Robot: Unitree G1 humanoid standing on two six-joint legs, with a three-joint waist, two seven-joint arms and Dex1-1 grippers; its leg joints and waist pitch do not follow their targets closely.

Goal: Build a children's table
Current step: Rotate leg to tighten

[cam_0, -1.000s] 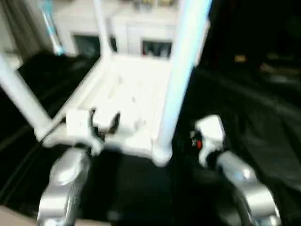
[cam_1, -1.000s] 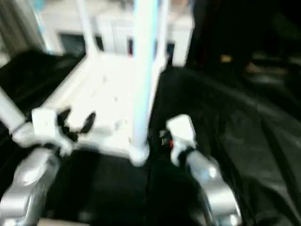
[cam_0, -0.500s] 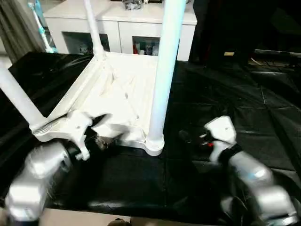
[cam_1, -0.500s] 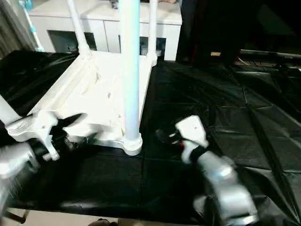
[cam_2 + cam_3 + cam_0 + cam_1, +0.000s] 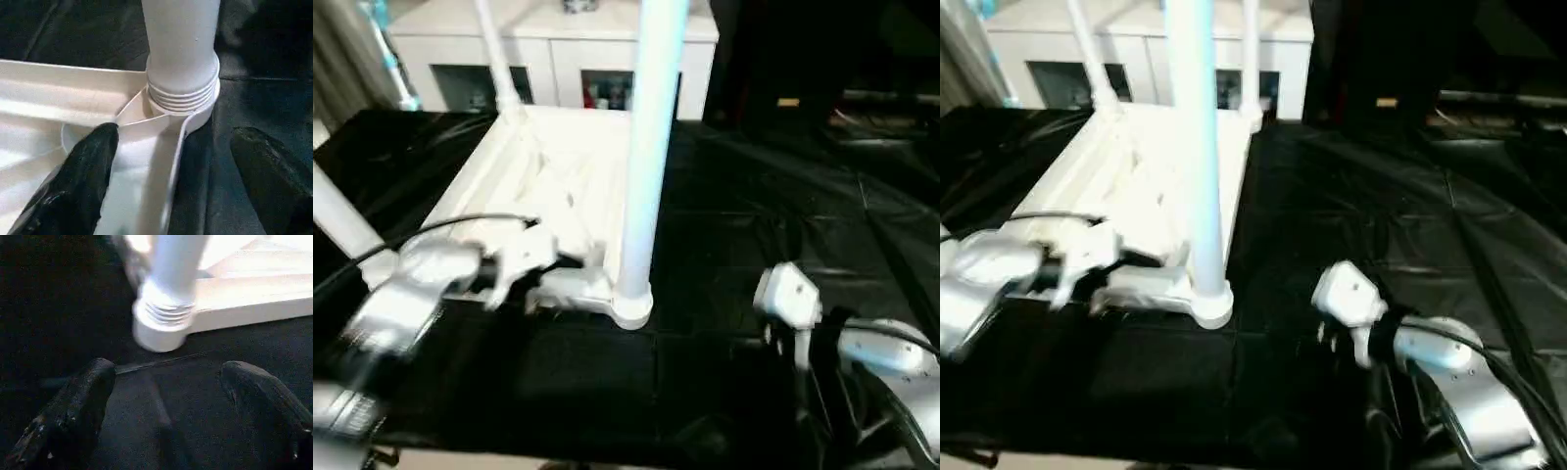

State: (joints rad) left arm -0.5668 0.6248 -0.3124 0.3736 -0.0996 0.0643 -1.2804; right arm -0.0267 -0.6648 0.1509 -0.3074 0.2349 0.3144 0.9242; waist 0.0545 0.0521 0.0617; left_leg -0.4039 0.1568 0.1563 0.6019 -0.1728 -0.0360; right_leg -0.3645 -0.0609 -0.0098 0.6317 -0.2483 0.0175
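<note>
Leg threads (image 5: 182, 93) in corner socket (image 5: 161, 122)

Left claw (image 5: 171, 161) and right claw (image 5: 166, 396), both fingers spread wide.

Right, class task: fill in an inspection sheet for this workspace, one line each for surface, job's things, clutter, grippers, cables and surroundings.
Surface: black sheet, creased, covers the work area.
Job's things: table top lies underside up; four legs stand in its corner sockets, near leg seated at its threaded collar.
Clutter: nothing seen.
Grippers: left gripper open, straddling the top's rim beside the near leg's socket; right gripper open over the sheet, holding nothing.
Cables: black cable arcs over the left forearm.
Surroundings: white cabinet behind.
</note>
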